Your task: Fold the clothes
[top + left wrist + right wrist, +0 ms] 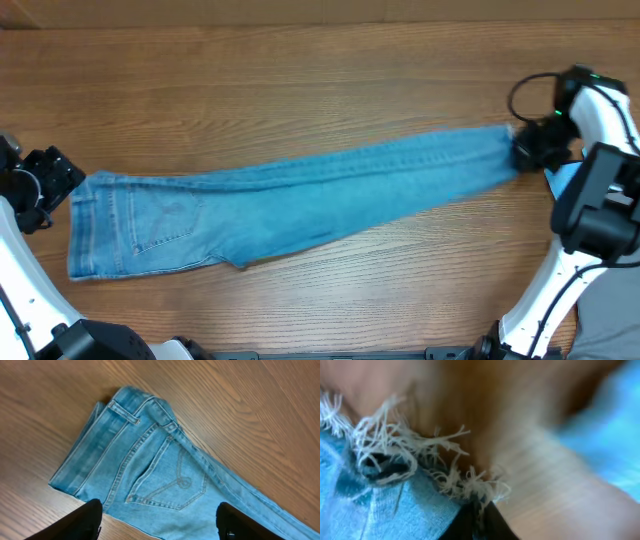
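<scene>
Frayed white hem threads [395, 442] of the light-blue jeans [300, 195] crowd the right wrist view, pinched in the right jaws, which are closed on the leg end. The jeans lie flat, stretched lengthwise across the wooden bench [300, 70], back pocket [170, 480] up. By the waistband [82, 467] the left jaws hang wide open, empty.

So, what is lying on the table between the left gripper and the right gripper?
Only the jeans, stretched out from the left gripper to the right gripper, which holds the frayed hem. The overhead view shows this.
</scene>
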`<action>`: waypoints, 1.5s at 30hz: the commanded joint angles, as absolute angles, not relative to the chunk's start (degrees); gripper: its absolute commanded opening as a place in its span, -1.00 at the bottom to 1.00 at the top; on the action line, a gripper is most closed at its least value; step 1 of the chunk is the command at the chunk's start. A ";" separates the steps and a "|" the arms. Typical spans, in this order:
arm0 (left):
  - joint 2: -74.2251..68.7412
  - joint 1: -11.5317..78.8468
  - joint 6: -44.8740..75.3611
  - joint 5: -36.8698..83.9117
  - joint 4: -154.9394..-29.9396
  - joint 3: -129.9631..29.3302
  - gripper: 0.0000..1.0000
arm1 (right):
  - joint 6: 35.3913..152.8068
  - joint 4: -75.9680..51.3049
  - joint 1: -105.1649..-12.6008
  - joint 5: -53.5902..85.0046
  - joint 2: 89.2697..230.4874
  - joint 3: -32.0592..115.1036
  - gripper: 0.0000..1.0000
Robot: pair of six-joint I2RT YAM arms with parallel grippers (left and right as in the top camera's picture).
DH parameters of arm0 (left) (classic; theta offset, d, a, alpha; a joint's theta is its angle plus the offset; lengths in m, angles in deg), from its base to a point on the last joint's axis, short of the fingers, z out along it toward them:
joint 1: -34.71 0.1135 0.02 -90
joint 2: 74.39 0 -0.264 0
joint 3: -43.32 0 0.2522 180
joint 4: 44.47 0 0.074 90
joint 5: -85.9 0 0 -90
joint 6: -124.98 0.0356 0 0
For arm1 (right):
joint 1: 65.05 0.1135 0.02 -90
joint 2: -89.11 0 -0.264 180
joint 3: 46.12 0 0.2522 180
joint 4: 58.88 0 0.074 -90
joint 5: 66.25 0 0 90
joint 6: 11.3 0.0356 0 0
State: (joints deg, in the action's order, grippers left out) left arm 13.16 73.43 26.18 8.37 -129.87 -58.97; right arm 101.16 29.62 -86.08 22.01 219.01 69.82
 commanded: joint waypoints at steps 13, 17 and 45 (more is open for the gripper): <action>14.10 64.36 28.67 6.47 -123.16 -44.09 -0.91 | 96.68 30.96 -86.35 9.49 211.58 68.92 -0.92; 14.10 63.22 32.61 10.82 -120.82 -41.03 -0.90 | 95.67 28.81 -83.42 5.75 211.58 64.55 -0.92; 14.10 59.26 35.06 12.44 -118.85 -40.63 -0.74 | 101.51 -9.81 -69.67 -9.42 211.45 52.90 -0.92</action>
State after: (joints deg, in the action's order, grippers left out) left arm 14.01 59.53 33.75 11.78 -118.85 -41.03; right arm 100.90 -7.88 -69.45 -8.22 210.97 51.24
